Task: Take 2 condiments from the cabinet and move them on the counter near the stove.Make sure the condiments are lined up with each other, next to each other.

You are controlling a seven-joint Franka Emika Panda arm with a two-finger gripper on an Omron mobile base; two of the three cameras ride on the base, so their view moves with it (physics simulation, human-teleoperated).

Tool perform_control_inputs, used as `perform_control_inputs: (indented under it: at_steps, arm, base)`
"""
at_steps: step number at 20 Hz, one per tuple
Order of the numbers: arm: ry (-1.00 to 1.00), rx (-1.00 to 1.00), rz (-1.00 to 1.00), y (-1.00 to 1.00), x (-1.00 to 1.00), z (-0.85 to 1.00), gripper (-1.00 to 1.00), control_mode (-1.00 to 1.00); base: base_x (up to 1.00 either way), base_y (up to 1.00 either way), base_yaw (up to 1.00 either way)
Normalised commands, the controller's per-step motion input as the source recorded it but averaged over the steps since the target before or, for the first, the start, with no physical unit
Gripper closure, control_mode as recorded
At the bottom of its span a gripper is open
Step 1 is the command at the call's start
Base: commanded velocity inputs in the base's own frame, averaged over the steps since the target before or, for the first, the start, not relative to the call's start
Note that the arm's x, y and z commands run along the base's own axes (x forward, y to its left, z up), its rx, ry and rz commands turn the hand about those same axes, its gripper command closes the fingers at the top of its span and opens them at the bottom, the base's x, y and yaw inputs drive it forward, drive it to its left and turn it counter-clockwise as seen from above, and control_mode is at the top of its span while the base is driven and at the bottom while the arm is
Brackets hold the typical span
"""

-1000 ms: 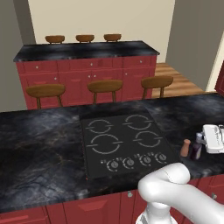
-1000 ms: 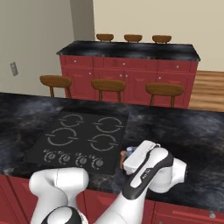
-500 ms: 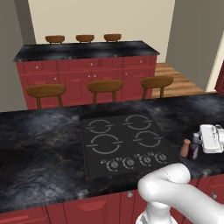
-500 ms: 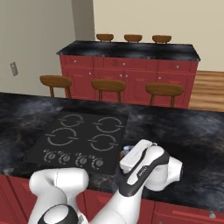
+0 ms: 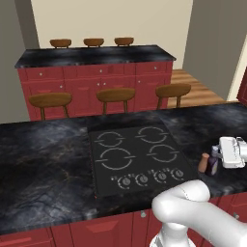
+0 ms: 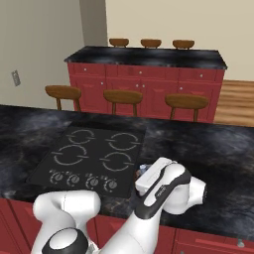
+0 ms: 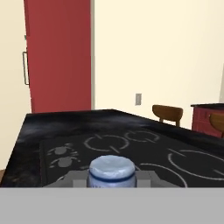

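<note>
My tool (image 5: 218, 155) grips the purple bottle (image 5: 212, 166) on the counter (image 5: 48, 159), at 4 o'clock from the stove (image 5: 140, 157), apparently touching the brown shaker (image 5: 204, 162). I'd release gently, then lift straight up.

Claw (image 5: 218, 157) on purple bottle (image 5: 211, 165) beside brown shaker (image 5: 203, 163)

Counter (image 5: 48, 159): shaker (image 5: 204, 163), bottle (image 5: 212, 166).

Even flat rendered light, soft shadows, slightly coarse detail
</note>
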Motion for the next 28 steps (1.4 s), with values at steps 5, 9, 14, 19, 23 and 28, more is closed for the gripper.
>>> perform_control_inputs:
  at_steps: [5,9,14,19,23,28]
  arm:
    - [-0.02,0.00,0.00,0.01,0.00,-0.01,1.00,-1.00]
    - [0.00,0.00,0.00,0.00,0.00,0.00,-1.00,-1.00]
    - [0.00,0.00,0.00,0.00,0.00,0.00,-1.00,-1.00]
    - [0.00,0.00,0.00,0.00,0.00,0.00,-1.00,-1.00]
    - [-0.01,0.00,0.00,0.00,-0.01,0.06,-1.00,-1.00]
    - [-0.03,-0.01,-0.02,-0.08,-0.20,0.39,-1.00,-1.00]
  base:
    - [0.00,0.00,0.00]
    - [0.00,0.00,0.00]
    - [0.00,0.00,0.00]
    - [0.00,0.00,0.00]
    - [0.00,0.00,0.00]
    - [0.00,0.00,0.00]
